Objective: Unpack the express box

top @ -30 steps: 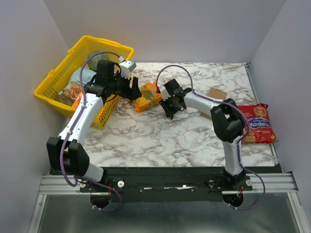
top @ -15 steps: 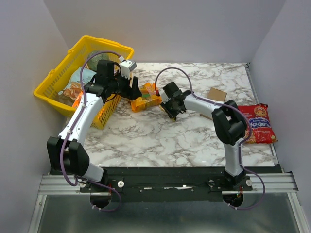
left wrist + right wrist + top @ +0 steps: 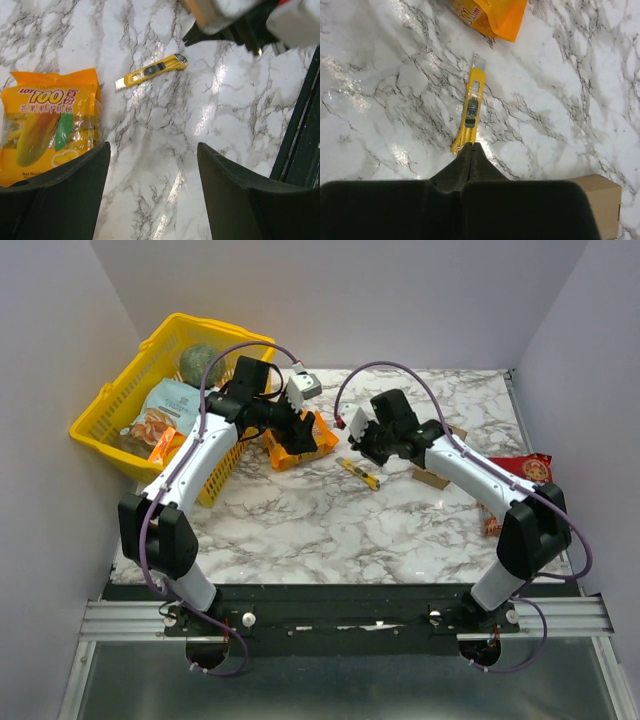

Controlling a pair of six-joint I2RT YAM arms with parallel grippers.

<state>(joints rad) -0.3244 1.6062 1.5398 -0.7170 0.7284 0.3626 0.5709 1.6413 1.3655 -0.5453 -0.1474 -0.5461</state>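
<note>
The box [image 3: 431,478] lies on the marble table [image 3: 330,530], right of centre, mostly hidden under the right arm. The right gripper [image 3: 470,147] hangs beside it with its fingers pressed together, holding nothing, above one end of a yellow knife [image 3: 471,107]. The left gripper [image 3: 150,155] is spread wide and empty, just beside the orange packet [image 3: 47,125].

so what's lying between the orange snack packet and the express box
A yellow utility knife, flat on the marble, touching neither. Right wrist view: orange snack packet above it, express box lower right.
</note>
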